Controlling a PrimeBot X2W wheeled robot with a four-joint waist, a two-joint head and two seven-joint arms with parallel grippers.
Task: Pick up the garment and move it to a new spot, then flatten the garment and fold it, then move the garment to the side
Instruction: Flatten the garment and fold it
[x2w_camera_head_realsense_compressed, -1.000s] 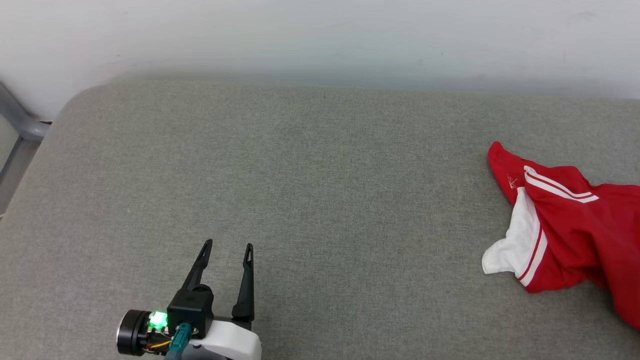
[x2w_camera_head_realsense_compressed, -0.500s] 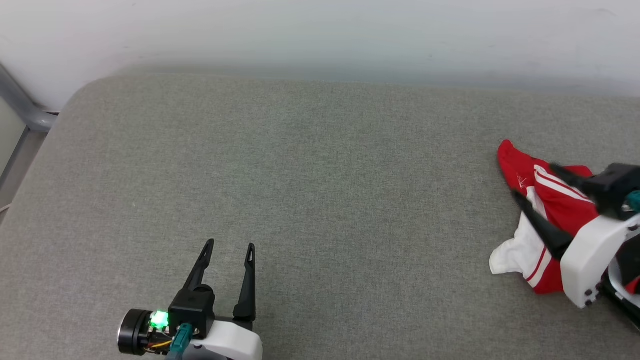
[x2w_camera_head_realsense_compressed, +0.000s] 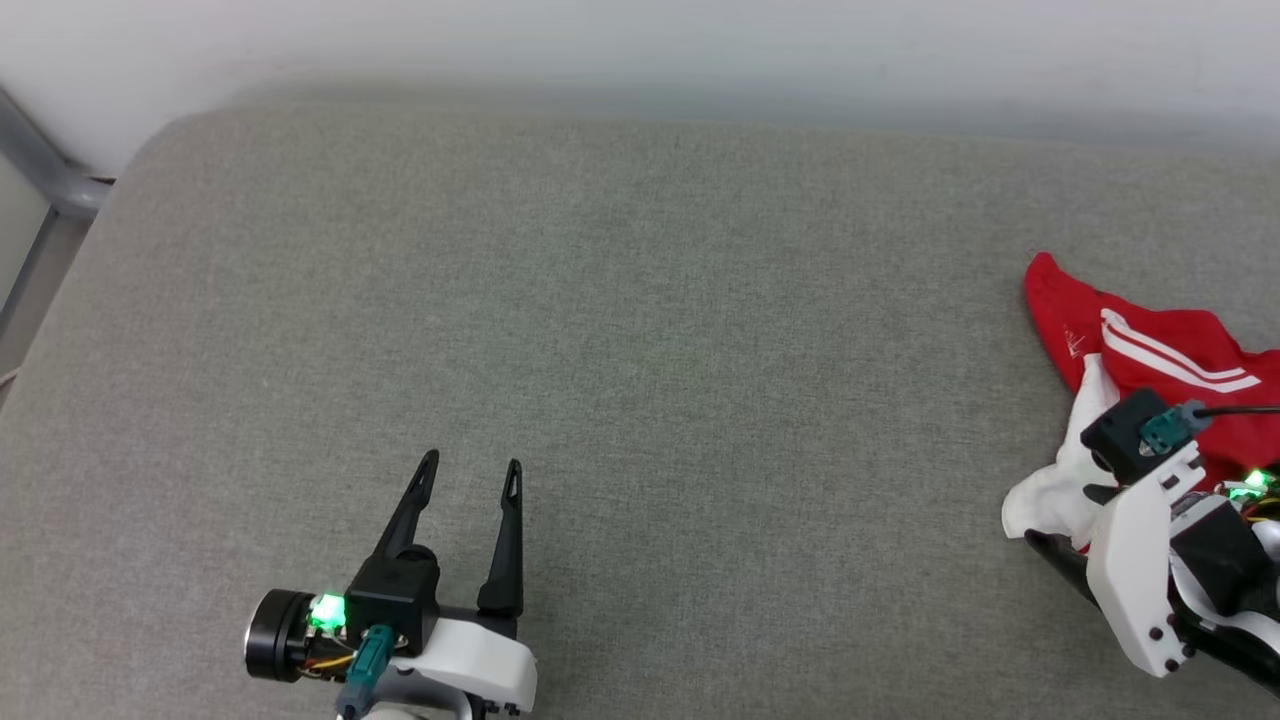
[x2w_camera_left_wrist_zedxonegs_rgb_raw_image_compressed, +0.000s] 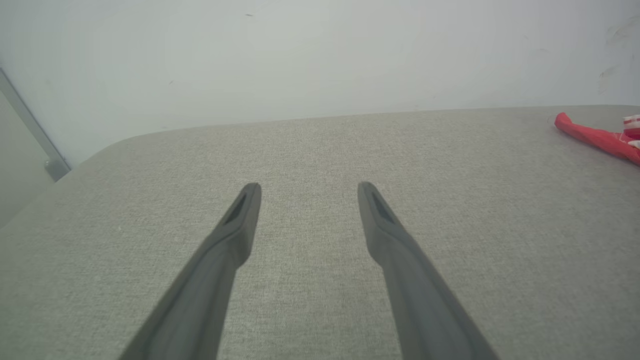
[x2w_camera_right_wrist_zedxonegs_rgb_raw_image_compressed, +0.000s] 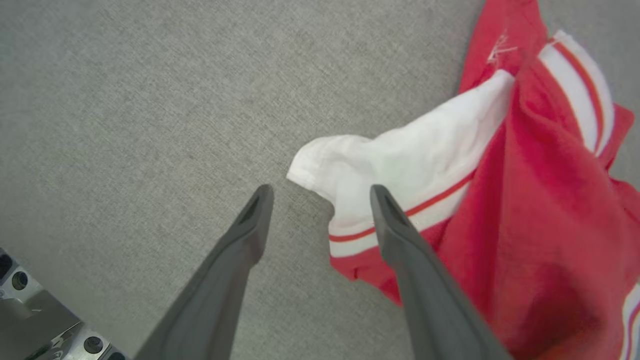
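At right | garment (x2w_camera_right_wrist_zedxonegs_rgb_raw_image_compressed: 525, 200) under spread right pincer (x2w_camera_right_wrist_zedxonegs_rgb_raw_image_compressed: 320, 191) tips | left pincer (x2w_camera_head_realsense_compressed: 472, 460) spread, well apart

A grey woven-fabric cushion (x2w_camera_head_realsense_compressed: 640, 350) spreads wide and flat, its far left corner rounded. Behind its far edge rises a plain pale wall (x2w_camera_head_realsense_compressed: 640, 40), faintly scuffed. A grey metal bar (x2w_camera_head_realsense_compressed: 45, 170) slants near that corner. The light is soft and even.

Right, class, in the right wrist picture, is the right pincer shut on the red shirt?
No, the right pincer stands wide open by the white sleeve of the shirt, gripping nothing.
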